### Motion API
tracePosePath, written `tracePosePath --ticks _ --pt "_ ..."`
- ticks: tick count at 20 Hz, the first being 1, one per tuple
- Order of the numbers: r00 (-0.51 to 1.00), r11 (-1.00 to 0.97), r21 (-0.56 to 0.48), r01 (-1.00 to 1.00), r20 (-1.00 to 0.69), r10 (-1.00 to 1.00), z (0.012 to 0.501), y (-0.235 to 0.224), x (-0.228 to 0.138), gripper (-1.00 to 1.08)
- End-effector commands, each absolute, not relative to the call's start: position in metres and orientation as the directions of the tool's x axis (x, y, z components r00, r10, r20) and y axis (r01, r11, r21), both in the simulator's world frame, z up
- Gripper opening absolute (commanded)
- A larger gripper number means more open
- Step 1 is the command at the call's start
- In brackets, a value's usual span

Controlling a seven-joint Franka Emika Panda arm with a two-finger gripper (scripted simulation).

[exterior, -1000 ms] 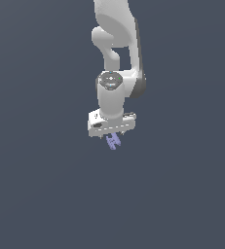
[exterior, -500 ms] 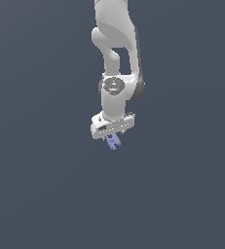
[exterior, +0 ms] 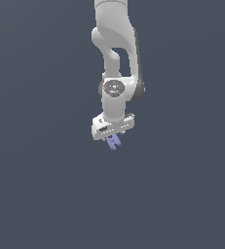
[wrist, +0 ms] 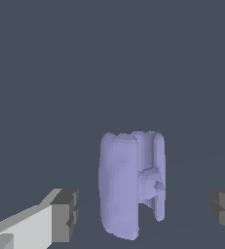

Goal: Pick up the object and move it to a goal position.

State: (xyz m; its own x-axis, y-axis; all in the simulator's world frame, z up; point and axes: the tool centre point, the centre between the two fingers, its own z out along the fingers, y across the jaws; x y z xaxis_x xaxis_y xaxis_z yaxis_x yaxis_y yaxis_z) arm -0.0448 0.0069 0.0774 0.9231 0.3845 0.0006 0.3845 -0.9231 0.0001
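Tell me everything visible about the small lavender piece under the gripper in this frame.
The object is a small lavender-blue piece with a smooth, matte, plastic-like look. Parallel upright prongs are joined by a knobby cross part, giving an H-like shape. In the wrist view it stands between the two dark finger pads with clear gaps on both sides, so nothing grips it. In the exterior view it sits directly below the open gripper, much smaller than it.

Exterior view: gripper (exterior: 113,137) fingertips hidden behind hand body, object (exterior: 114,142) too small for shape detail. Wrist view: both fingers (wrist: 65,215) cropped by frame edges; finger-object contact unclear.
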Motion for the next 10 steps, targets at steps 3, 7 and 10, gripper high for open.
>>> tracePosePath --ticks 3,7,10 --pt "0.922 -0.922 0.0 0.387 0.0 0.387 0.058 0.007 -0.046 1.0" --pt "0.922 -0.922 0.0 0.388 0.0 0.388 0.041 0.007 -0.046 1.0" --pt "0.921 -0.921 0.0 0.389 0.0 0.389 0.035 0.007 -0.046 1.0"
